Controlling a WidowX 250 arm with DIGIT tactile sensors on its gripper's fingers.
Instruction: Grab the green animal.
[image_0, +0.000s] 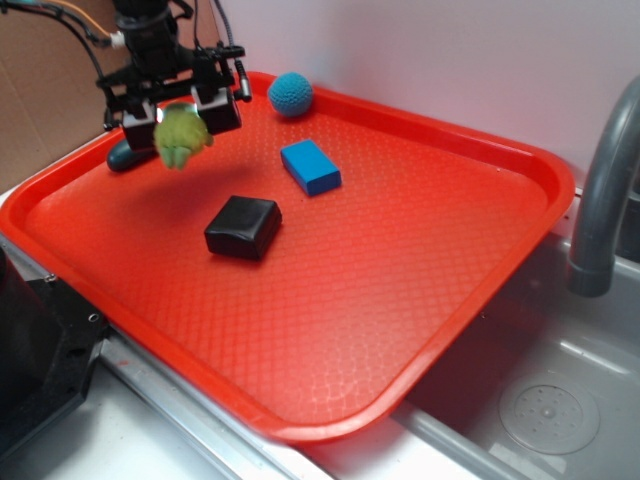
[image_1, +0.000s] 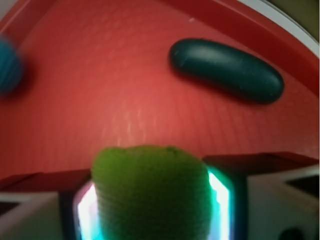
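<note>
Over red tray (image_0: 480, 290), fingers (image_0: 160, 125) pinch fuzzy green animal (image_0: 181, 136).

The animal (image_0: 181, 136) is held between the hand's (image_0: 180, 112) jaws above the tray's (image_0: 420, 330) far left corner. The oblong (image_1: 226, 70) lies beneath, behind it. The ball (image_0: 290, 94) lies at the far rim; the block (image_0: 310, 166) and box (image_0: 243, 227) are found nearer.

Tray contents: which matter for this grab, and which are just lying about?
In the job:
green plush animal, held between the jaws
gripper

Lying about:
teal crocheted ball
blue block
black block
dark green oblong
</note>
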